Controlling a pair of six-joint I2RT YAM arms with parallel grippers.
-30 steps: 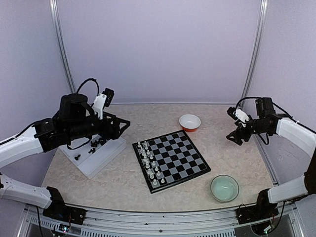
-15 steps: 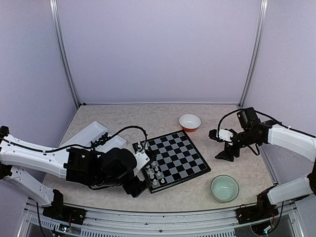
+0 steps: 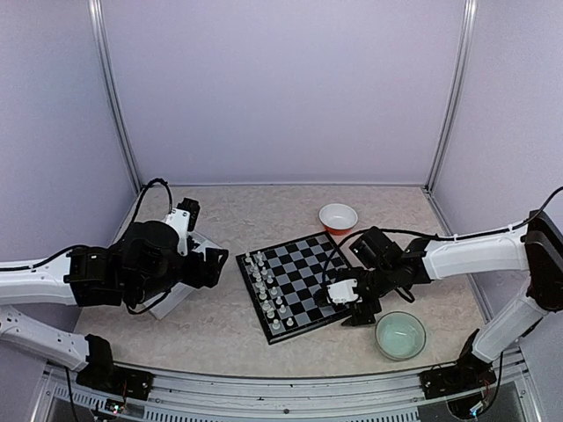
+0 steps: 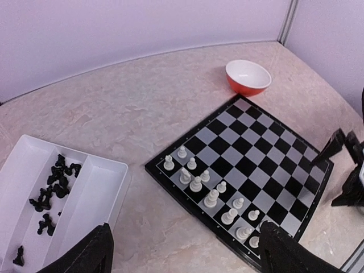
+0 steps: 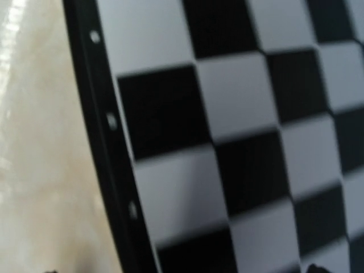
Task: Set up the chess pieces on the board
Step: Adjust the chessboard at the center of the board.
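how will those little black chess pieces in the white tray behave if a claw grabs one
The black chess pieces look tiny, so probably light. Lying jumbled in the tray, one may well slip or twist when pinched. Narrow-based like the standing white pieces, they would likely tip if nudged.

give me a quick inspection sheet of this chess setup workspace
surface: beige marbled table
job's things: board angled mid-table; white pieces in two rows along its left edge; black pieces in the white tray, none on the board
clutter: red bowl behind the board, green bowl near right
fingers: left fingers open, empty; right fingers open, empty, low at the board's right edge
cables: left arm cable and right arm cable, black loops
surroundings: lilac walls, metal posts
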